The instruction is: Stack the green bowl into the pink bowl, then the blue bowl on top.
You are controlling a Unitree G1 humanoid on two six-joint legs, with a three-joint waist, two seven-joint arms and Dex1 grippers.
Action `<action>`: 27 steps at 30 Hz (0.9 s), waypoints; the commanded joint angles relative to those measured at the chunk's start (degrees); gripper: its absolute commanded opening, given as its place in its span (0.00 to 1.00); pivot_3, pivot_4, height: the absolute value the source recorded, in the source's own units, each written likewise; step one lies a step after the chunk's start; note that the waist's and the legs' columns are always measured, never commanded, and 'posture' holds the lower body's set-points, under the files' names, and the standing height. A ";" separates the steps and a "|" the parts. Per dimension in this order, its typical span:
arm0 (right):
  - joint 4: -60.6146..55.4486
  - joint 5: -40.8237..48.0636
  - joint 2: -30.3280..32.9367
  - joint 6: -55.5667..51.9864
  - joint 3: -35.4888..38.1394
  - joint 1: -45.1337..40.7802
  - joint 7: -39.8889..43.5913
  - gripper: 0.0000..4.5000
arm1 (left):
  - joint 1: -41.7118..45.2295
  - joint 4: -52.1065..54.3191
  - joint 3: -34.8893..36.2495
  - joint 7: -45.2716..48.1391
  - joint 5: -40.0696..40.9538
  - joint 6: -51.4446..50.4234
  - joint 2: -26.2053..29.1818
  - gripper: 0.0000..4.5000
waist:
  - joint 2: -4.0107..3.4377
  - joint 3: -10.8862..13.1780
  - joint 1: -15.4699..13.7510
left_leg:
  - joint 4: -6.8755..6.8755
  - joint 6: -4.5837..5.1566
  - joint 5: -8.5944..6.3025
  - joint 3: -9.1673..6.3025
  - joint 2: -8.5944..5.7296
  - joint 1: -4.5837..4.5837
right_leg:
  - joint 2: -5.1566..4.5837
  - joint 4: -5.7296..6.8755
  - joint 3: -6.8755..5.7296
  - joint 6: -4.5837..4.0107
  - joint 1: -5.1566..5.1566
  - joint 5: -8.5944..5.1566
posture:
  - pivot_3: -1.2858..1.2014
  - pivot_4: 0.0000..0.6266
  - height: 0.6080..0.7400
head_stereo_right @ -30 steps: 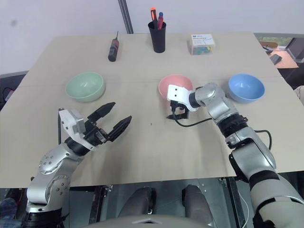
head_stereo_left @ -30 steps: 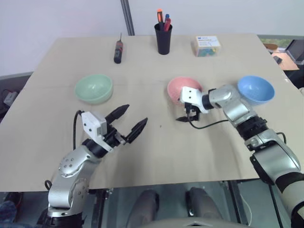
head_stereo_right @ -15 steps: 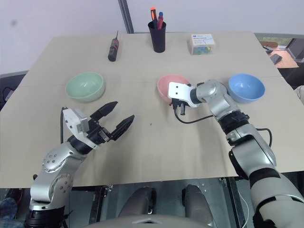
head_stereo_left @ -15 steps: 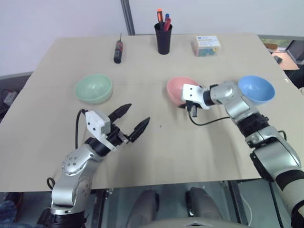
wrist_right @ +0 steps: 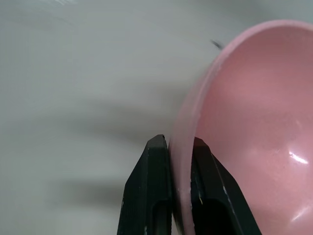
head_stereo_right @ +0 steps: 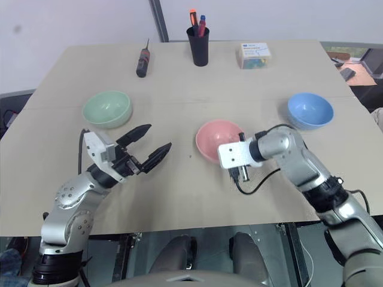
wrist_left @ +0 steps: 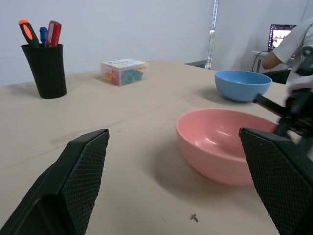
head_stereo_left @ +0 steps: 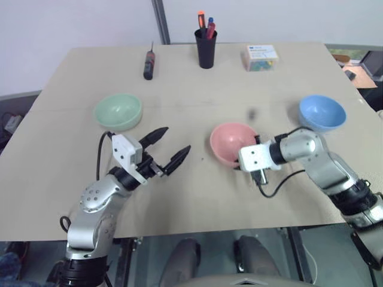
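The pink bowl (head_stereo_left: 230, 142) sits near the middle of the table, close to the front. My right gripper (wrist_right: 178, 154) is shut on its right rim, one finger inside and one outside the wall. The green bowl (head_stereo_left: 118, 111) rests at the left, a little beyond my left gripper (head_stereo_left: 169, 146), which hovers open and empty, pointing toward the pink bowl (wrist_left: 222, 143). The blue bowl (head_stereo_left: 322, 113) stands at the right, behind my right arm, and shows behind the pink one as the blue bowl (wrist_left: 242, 84) in the left wrist view.
A black pen cup (head_stereo_left: 206, 45) holds several pens at the back centre. A clear box of coloured pieces (head_stereo_left: 260, 57) lies to its right, a black screwdriver (head_stereo_left: 149, 63) to its left. The table (head_stereo_left: 197, 197) ends close in front. A person's arm (wrist_left: 288, 46) shows far off.
My right gripper shut on the pink bowl's rim and dragged the bowl toward the front edge. The left gripper stayed almost still, open.
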State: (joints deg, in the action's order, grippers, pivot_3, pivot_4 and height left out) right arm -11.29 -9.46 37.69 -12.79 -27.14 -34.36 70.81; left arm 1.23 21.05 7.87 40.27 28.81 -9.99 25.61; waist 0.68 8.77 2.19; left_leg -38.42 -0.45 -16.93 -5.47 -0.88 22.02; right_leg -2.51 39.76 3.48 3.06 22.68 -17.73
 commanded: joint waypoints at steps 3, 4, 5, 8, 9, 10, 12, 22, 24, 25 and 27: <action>-3.77 -0.13 -1.21 -3.73 0.73 -0.36 -1.60 0.26 | 2.10 -1.19 -0.62 1.36 -0.79 1.29 0.53 1.00 | 0.01 0.00 -0.04 | -0.02 -0.06 0.03 0.00 -0.02 -0.03 | 0.00 0.01 0.00 0.00 -0.04 0.00 | 0.52 0.24 1.00; -3.79 0.22 -1.46 -4.31 0.87 -0.49 -1.67 0.31 | 2.39 -1.55 -0.62 1.46 -0.86 1.37 0.55 1.00 | 0.01 0.01 -0.06 | -0.01 -0.18 0.10 -0.03 -0.02 -0.02 | -0.01 -0.01 -0.04 0.00 -0.04 0.00 | 0.52 0.24 1.00; -3.95 0.76 -1.82 -4.65 1.16 -0.67 -1.86 0.44 | 3.00 -2.22 -0.71 1.00 -1.61 1.56 0.55 1.00 | 0.02 0.01 -0.07 | -0.01 -0.18 0.11 -0.04 -0.02 -0.01 | -0.01 -0.02 -0.05 0.00 -0.03 0.00 | 0.52 0.24 1.00; -4.51 1.89 -2.53 -6.24 1.95 -0.91 -2.30 0.68 | 4.01 -3.39 -1.18 0.42 -3.48 2.24 0.72 1.00 | 0.02 0.01 -0.05 | -0.01 -0.19 0.11 -0.07 -0.03 0.00 | -0.01 -0.03 -0.08 0.00 -0.03 0.00 | 0.52 0.24 1.00; -4.59 2.27 -2.71 -6.87 2.23 -1.02 -2.42 0.76 | 4.27 -3.54 -1.32 0.64 -3.55 2.18 0.72 1.00 | 0.02 0.01 -0.03 | -0.01 -0.19 0.11 -0.06 -0.03 0.01 | -0.01 -0.03 -0.07 0.00 -0.03 0.00 | 0.52 0.24 1.00; -4.80 2.85 -2.91 -7.60 2.63 -1.14 -2.58 0.84 | 4.88 -3.82 -1.49 0.34 -4.08 1.88 0.76 1.00 | 0.03 0.02 -0.04 | -0.01 -0.19 0.11 -0.06 -0.03 0.01 | -0.02 -0.04 -0.07 0.00 -0.03 0.00 | 0.52 0.24 1.00; -6.91 7.04 -3.44 -10.20 4.80 -0.75 -1.84 1.00 | 7.22 -4.89 -1.44 -2.20 -5.62 0.82 0.21 1.00 | 0.05 0.03 -0.09 | -0.01 -0.19 0.11 -0.08 -0.04 0.01 | -0.03 -0.04 -0.09 0.00 -0.03 0.00 | 0.52 0.24 1.00; -12.58 25.45 -5.59 -24.35 21.88 0.17 -7.40 1.00 | 13.02 -3.54 -0.71 -10.94 -9.28 -8.01 1.82 1.00 | 0.07 0.05 -0.15 | -0.02 -0.18 0.11 -0.28 -0.12 0.13 | -0.07 -0.07 -0.27 0.00 -0.02 0.00 | 0.52 0.24 1.00; -12.53 29.70 -5.91 -26.72 26.99 -0.31 -9.18 1.00 | 14.63 -3.08 -1.59 -13.05 -12.54 -14.84 5.54 1.00 | 0.08 0.06 -0.16 | -0.02 -0.18 0.10 -0.30 -0.12 0.12 | -0.06 -0.02 -0.30 0.00 -0.02 0.00 | 0.52 0.24 1.00; -12.81 31.54 -5.56 -27.73 28.59 -0.08 -9.40 1.00 | 15.44 -2.84 -1.68 -14.07 -13.59 -18.01 6.98 1.00 | 0.08 0.07 -0.16 | -0.02 -0.16 0.10 -0.32 -0.12 0.13 | -0.06 -0.01 -0.32 0.00 -0.02 0.00 | 0.52 0.24 1.00; -14.11 35.41 -4.65 -29.26 31.43 1.23 -9.50 1.00 | 17.29 -2.63 -1.25 -15.71 -14.59 -23.05 9.17 1.00 | 0.08 0.08 -0.16 | -0.01 -0.01 0.01 -0.35 -0.18 0.12 | 0.01 0.01 -0.33 0.00 -0.02 0.00 | 0.52 0.24 1.00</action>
State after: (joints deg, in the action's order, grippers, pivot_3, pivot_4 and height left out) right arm -22.03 21.00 32.10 -40.41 0.01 -33.55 61.84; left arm 16.45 15.55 5.86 26.64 15.78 -28.01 33.18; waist 0.76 8.85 2.04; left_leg -38.44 -0.45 -16.92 -5.81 -1.08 22.13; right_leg -2.41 39.78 3.15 3.06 22.66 -17.73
